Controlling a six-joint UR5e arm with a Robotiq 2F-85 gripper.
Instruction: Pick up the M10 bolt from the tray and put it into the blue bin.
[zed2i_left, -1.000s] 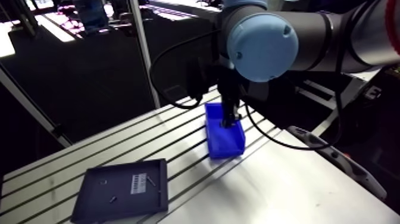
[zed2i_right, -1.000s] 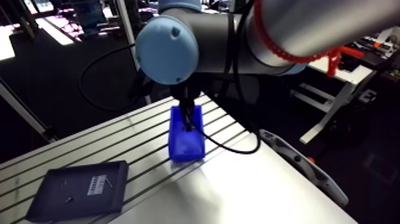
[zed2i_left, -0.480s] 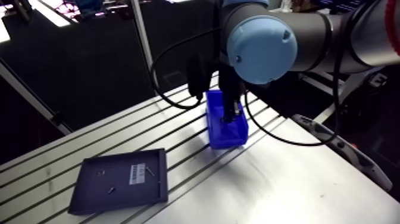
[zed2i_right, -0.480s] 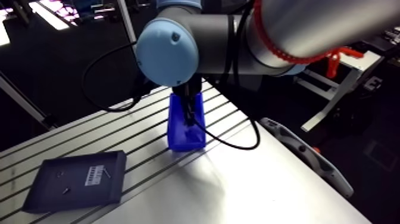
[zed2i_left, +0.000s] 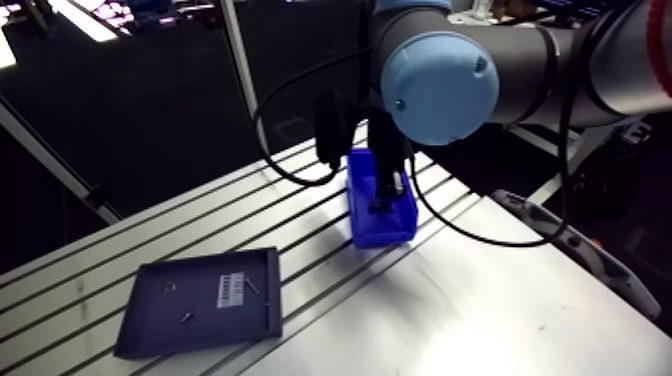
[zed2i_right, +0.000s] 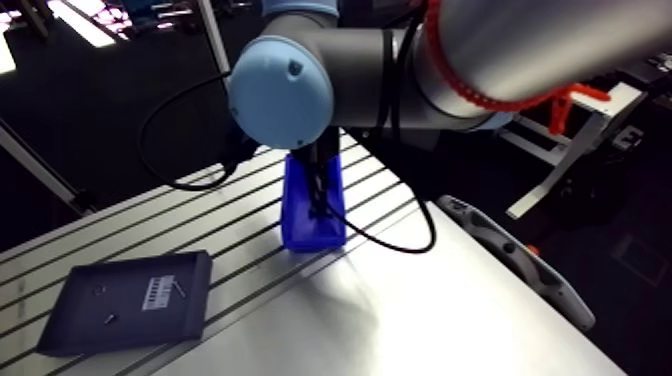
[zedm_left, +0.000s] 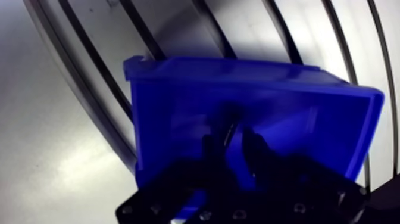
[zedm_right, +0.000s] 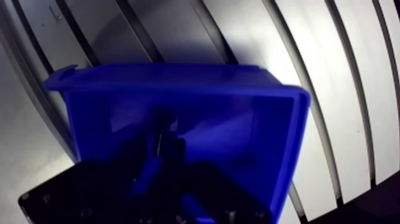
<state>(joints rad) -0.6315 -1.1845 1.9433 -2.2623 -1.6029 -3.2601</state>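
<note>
The blue bin (zed2i_left: 385, 228) stands on the slotted table, beyond the dark tray (zed2i_left: 155, 330). My gripper (zed2i_left: 383, 204) reaches down into the bin. In the wrist view the gripper (zedm_left: 232, 148) is inside the bin's walls (zedm_left: 238, 67), its fingers apart. A thin dark bolt (zedm_left: 228, 128) sticks out between the fingertips, above the bin's floor. The gripper looks open around this bolt.
The dark tray carries a white label (zed2i_left: 232, 290) and a few small dark parts (zed2i_left: 187, 320). A bare stretch of smooth tabletop (zed2i_left: 480, 310) lies in front of the bin. The table's edge runs just right of the bin.
The view shifted after the earliest frames as the arm moved. The gripper stays inside the blue bin, perhaps slightly lower.
</note>
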